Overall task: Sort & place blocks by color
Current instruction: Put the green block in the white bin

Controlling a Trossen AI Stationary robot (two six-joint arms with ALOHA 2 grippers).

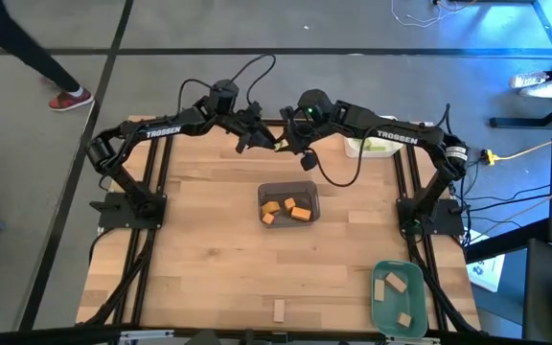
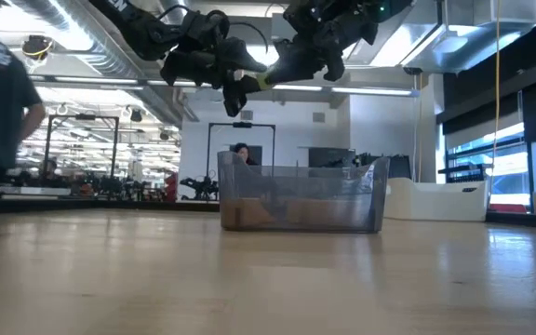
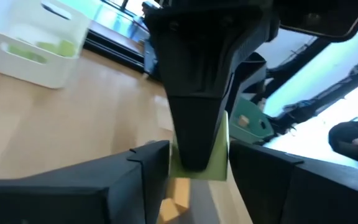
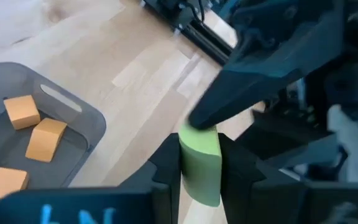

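Note:
A light green block [image 1: 278,144] hangs in the air over the table's far middle, between both grippers. My left gripper [image 1: 264,141] reaches it from the left, my right gripper [image 1: 289,146] from the right, and only the right is shut on it. In the low view the block [image 2: 261,81] shows high above the grey tray [image 2: 301,197]. Four orange blocks [image 1: 287,208] lie in that grey tray [image 1: 311,191]. Tan blocks [image 1: 395,281] lie in the green tray [image 1: 381,316]. One tan block [image 1: 279,310] lies on the table near its near edge. My left gripper opens to let go of the green block [image 3: 219,163], coming level from the table's left. The right arm's finger stands in front of most of the block. The block is lifted clear of the table. My right gripper pinches the green block [image 4: 199,163] between its two fingers [image 4: 166,167], coming from the table's right and slanting down. The block's far end [image 4: 197,134] juts past the fingertips, where the left arm's finger [image 4: 241,93] meets it. The block is clear of the table.
A white tray [image 1: 373,147] with green pieces stands at the far right, under the right arm. The grey tray sits at the table's middle and the green tray at the near right corner. People [image 2: 3,102] stand in the room beyond the table.

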